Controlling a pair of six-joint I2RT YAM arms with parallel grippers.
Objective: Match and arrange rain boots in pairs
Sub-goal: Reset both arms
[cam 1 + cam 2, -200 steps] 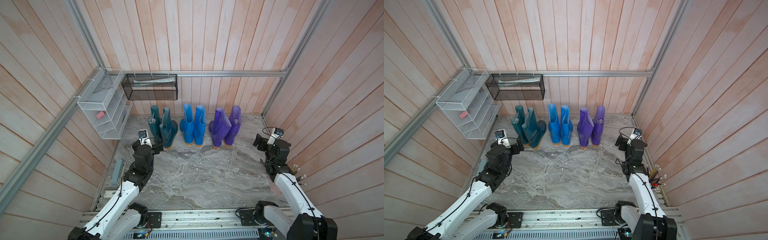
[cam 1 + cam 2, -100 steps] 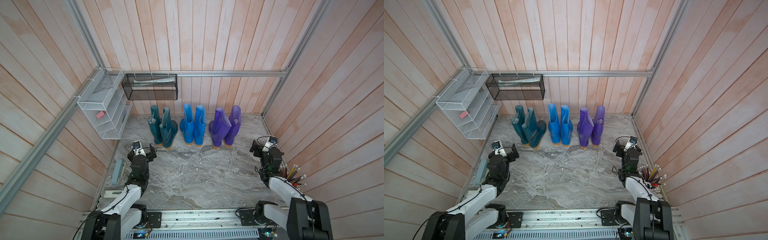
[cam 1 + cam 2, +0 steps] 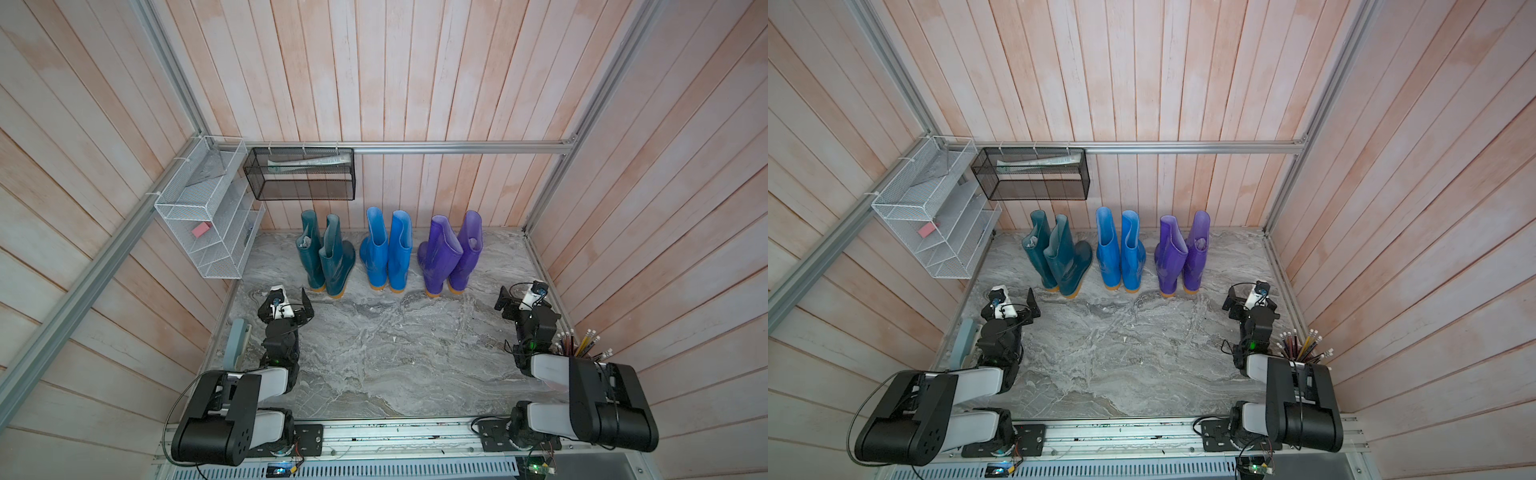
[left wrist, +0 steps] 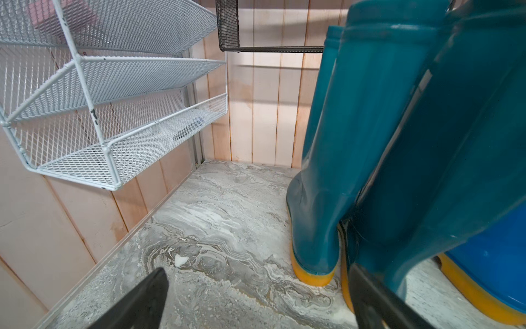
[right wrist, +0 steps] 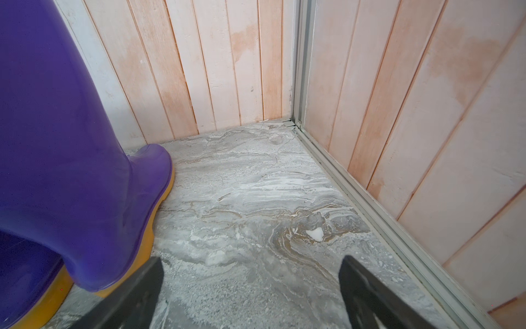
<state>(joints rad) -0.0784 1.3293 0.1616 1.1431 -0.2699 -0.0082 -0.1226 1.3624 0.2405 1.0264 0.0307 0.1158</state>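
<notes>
We find the marbled surface [image 3: 374, 353] mostly bare, its far edge alone in use. On the walls above that edge hang a white wire rack [image 3: 199, 232] and a black mesh basket [image 3: 299, 183], both off the surface and no hindrance to the work. The rain boots [image 3: 386, 253] stand upright in one row along the back wall, which keeps them out of both arms' way. They are sorted by colour: the teal pair [image 3: 1059, 257] on the left arm's side, the blue pair [image 3: 1121, 253] in the middle, the purple pair [image 3: 1179, 253] on the right arm's side. The gaps between the pairs make the matching plain. One teal boot is turned, its toe angled toward the blue pair; we judge this a minor fault of alignment, not of matching. The left claw [image 4: 256, 284] hovers in front of the teal pair, spread wide and gripping nothing. The right claw [image 5: 252, 270] sits near the purple pair, likewise spread and empty. We judge the pairing complete. A pencil cup [image 3: 577, 349] stands by the right arm, and a small pink item [image 3: 201, 228] lies in the white rack.
</notes>
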